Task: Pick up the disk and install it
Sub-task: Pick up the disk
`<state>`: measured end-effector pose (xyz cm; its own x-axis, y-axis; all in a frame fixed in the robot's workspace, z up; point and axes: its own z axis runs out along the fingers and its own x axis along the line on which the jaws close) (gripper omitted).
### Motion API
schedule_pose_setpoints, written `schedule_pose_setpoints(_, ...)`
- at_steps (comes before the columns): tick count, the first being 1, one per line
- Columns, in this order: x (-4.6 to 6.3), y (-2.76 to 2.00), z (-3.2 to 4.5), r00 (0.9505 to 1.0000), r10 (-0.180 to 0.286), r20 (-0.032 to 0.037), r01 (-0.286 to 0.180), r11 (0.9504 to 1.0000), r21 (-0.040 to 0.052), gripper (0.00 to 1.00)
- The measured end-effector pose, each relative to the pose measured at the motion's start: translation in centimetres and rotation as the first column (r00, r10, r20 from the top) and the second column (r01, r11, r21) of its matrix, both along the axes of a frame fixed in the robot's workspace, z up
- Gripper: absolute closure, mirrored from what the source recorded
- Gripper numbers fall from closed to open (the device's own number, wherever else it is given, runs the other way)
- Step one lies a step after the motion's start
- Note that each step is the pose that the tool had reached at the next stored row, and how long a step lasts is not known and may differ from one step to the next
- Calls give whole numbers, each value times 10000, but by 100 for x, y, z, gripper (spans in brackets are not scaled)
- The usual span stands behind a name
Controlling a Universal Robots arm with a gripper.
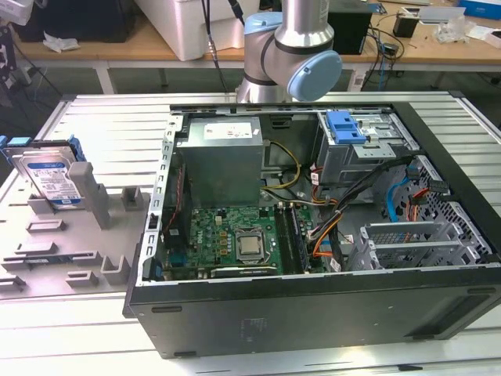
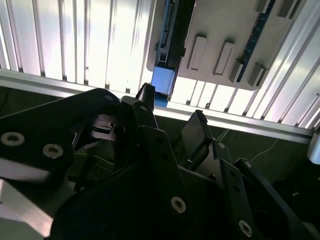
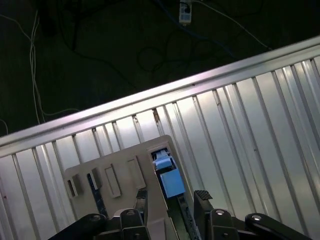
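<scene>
The rectangular silver metal disk, with its white-and-blue label and blue plastic frame, stands on edge, leaning slightly, in a slot of the flat grey plastic holder plate. It sits at the plate's back corner on the exterior view's left. In both wrist views the disk appears edge-on, a blue tab at its end, with the plate's raised grey blocks alongside it.

The black two-fingered gripper hangs over the plate. Its fingers are spread apart with nothing between them. In the first wrist view they straddle the line of the disk's edge, clear of it.

The plate lies on a ribbed aluminium table. To the exterior view's right of the plate, just beside it, a black computer case lies on its side with the panel off. Inside are a green circuit board, a grey metal power-supply box, a blue-fronted drive bay and bundled orange and black cables.

Farther back from the plate, beyond the case, the silver and pale blue arm rises from the table.
</scene>
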<state>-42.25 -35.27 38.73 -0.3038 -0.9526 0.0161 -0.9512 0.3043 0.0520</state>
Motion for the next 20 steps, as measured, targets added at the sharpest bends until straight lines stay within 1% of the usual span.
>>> schedule_pose_setpoints(6, 0, 0, 0, 10000, 5, 2, -5, 10000, 0, 50)
schedule_pose_setpoints(9, -1, 0, 0, 10000, 51, 2, -51, 10000, -17, 50)
schedule_pose_setpoints(12, -1, 3, 0, 9995, 329, 6, -329, 9994, -50, 50)
schedule_pose_setpoints(14, 0, 4, 0, 9983, 585, 9, -585, 9983, -74, 50)
schedule_pose_setpoints(16, -1, 7, 0, 9953, 966, 32, -965, 9953, -112, 50)
schedule_pose_setpoints(17, 0, 9, -1, 9923, 1237, 79, -1236, 9922, -131, 50)
schedule_pose_setpoints(19, 0, 11, -1, 9891, 1468, 129, -1467, 9891, -147, 50)
schedule_pose_setpoints(20, 0, 11, -2, 9864, 1634, 167, -1631, 9865, -155, 50)
